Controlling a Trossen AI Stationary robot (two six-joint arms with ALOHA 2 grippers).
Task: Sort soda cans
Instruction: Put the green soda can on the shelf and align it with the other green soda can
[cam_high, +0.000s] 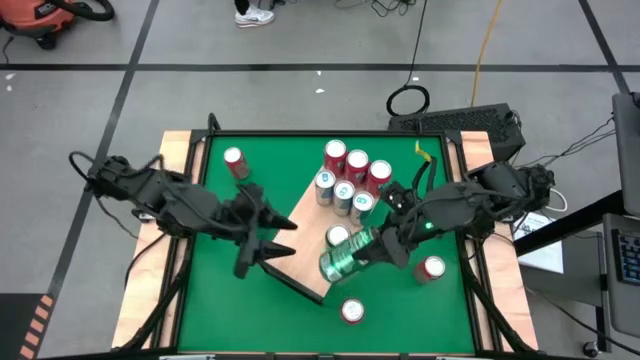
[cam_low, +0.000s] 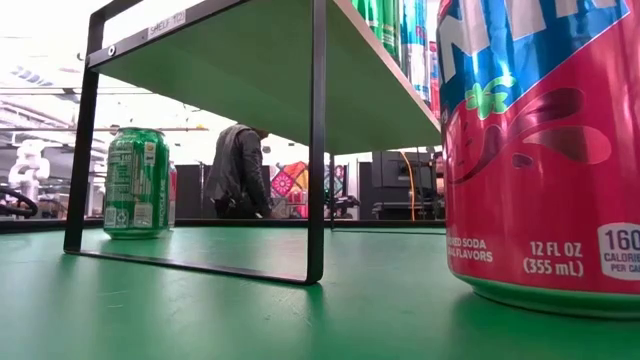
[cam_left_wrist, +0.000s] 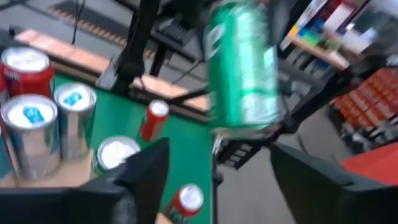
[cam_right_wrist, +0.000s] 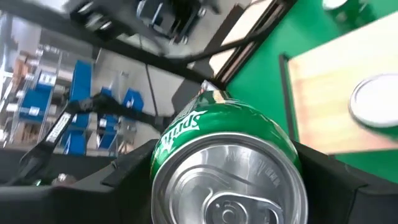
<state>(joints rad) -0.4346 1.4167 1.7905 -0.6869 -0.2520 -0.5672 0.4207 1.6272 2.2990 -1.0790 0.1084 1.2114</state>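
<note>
- Right end effector (cam_high: 372, 250) grips a green can (cam_high: 345, 257) (tipped on its side) above the wooden board's (cam_high: 305, 215) edge.
- Left end effector (cam_high: 268, 240) hovers nearby, fingers spread, empty.

I'm seeing a green soda can (cam_high: 347, 257) with silver top, red soda cans (cam_high: 356, 164), a green tabletop (cam_high: 215, 290), and a pale wooden board (cam_high: 308, 225).

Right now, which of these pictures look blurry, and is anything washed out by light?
Left wrist view: smeared throughout, the green can streaked. Low view: the near red can is sharp, the room's upper left glares white. Right wrist view: the shelves behind are soft.
</note>
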